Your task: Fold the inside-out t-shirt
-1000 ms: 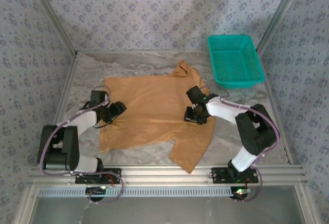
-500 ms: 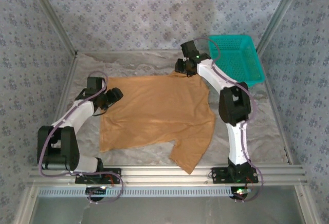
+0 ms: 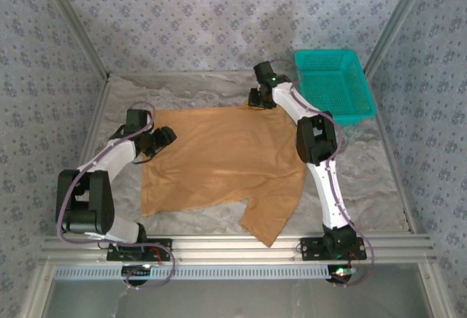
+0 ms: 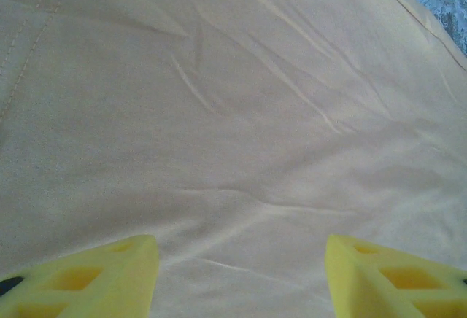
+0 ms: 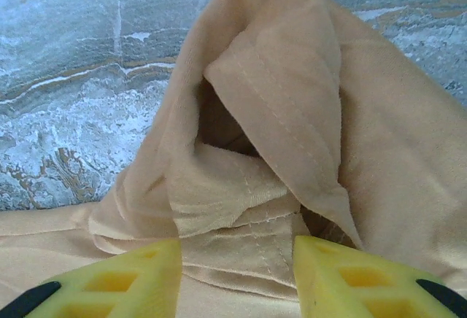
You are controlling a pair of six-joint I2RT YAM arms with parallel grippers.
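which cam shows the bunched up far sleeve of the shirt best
Right wrist: the crumpled sleeve stands close up, hem stitching plain, just beyond the right gripper's open fingertips. Top external shows it small, at the t-shirt's far edge, partly under that gripper. Left wrist looks at flat cloth instead.

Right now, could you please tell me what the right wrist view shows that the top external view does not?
Right wrist view: close detail of the bunched sleeve, its stitched hem folded into a hollow, ahead of the open right end effector. Top external view: the whole t-shirt spread out, the teal basket far right, the left end effector at the shirt's left edge. Both: tan cloth on the table, right end effector at that sleeve.
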